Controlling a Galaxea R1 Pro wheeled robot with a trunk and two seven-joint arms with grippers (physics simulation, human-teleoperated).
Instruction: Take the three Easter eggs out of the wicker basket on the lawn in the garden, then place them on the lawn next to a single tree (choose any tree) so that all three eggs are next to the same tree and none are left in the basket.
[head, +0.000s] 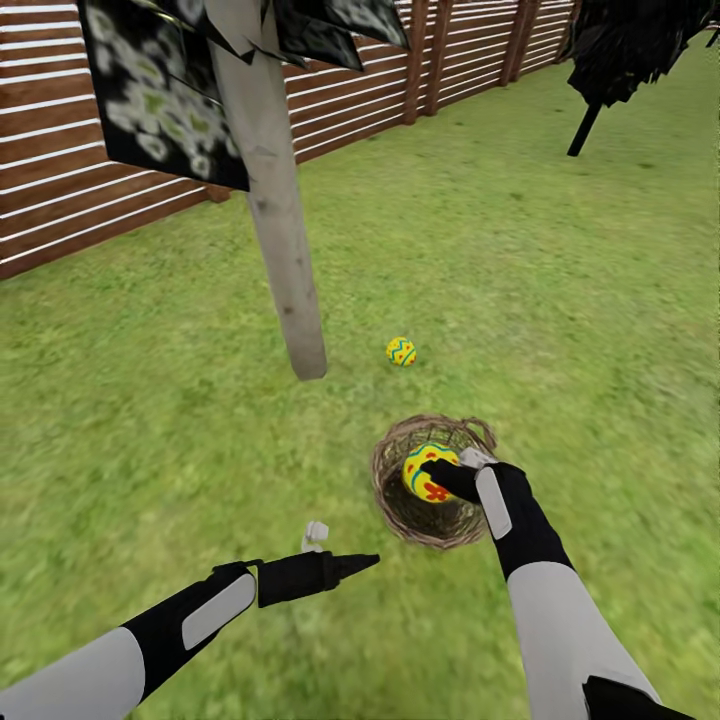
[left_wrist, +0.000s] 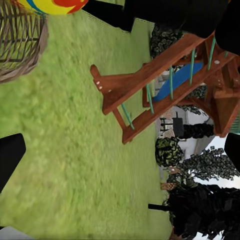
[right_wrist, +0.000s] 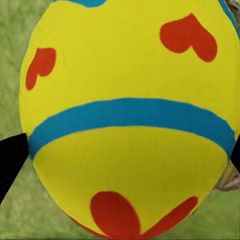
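Right end effector (head: 440, 470) clamping yellow egg (right_wrist: 130, 120) (blue band, red petals), left end effector (head: 345, 552) parted, empty

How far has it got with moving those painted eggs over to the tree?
One egg already lies on the lawn beside the pale tree trunk. The right tool is at a second egg over the wicker basket, apparently gripping it. That egg remains to be placed; a third can't be seen.

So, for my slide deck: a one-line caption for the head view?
Right gripper holds an egg over the wicker basket; another egg lies by the tree.
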